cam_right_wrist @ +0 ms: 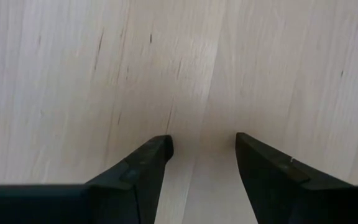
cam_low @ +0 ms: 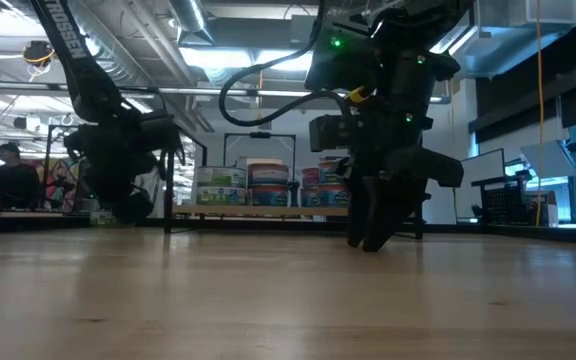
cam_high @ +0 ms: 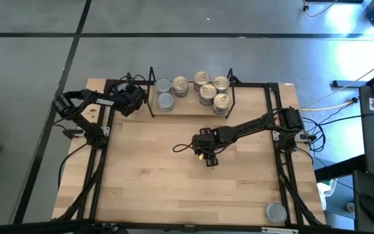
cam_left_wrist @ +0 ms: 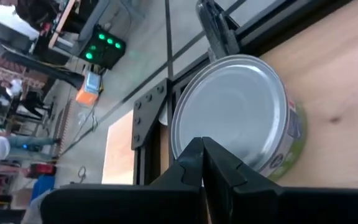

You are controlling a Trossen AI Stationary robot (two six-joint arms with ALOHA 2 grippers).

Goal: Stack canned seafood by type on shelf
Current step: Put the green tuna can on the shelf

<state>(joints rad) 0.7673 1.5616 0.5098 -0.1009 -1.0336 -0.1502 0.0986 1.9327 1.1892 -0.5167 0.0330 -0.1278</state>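
Your right end effector (cam_high: 208, 158) points down at the middle of the worktop (cam_high: 174, 188), its fingers (cam_right_wrist: 148, 163) parted about halfway over bare wood with nothing between them. Your left end effector (cam_high: 134, 99) waits at the worktop's ten o'clock corner, just beside the left end of the shelf (cam_high: 190, 112), fingers (cam_left_wrist: 219, 169) pressed together and empty (a silver-lidded tin (cam_left_wrist: 241, 112) with a green label fills its wrist view, lying on the wood just past the fingertips). On the shelf, at twelve o'clock, two silver-lidded tins (cam_high: 165, 94) stand at the left and five gold-lidded tins (cam_high: 205, 88) cluster to their right. One more silver-lidded tin, the stray tin (cam_high: 276, 212), sits alone near the worktop's five o'clock corner, well apart from both arms. In the low view the shelved tins (cam_low: 268, 186) show as colourful labels behind the right arm, and a person (cam_low: 6, 178) sits in the room at nine o'clock.
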